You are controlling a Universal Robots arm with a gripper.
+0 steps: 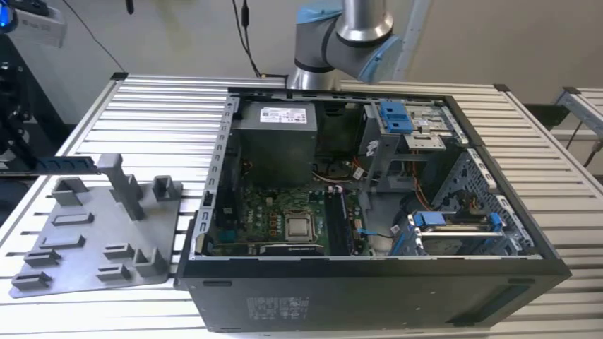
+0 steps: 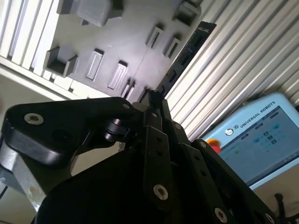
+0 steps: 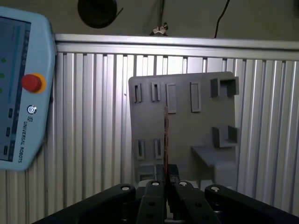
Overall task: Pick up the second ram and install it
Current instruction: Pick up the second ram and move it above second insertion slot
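Observation:
The second ram is a long dark stick, and my gripper is shut on the middle of it. In the first wrist view the ram shows edge-on as a thin line rising from my gripper. It hangs over the grey holder plate, clear of the plate's slots. In the exterior view the ram lies level above the plate at the view's far left. The open computer case stands to the exterior view's right, with its motherboard exposed.
The holder plate carries upright blocks and narrow slots. A teach pendant with a red button lies on the ribbed aluminium table beside the plate. The case holds a power supply and blue drive brackets.

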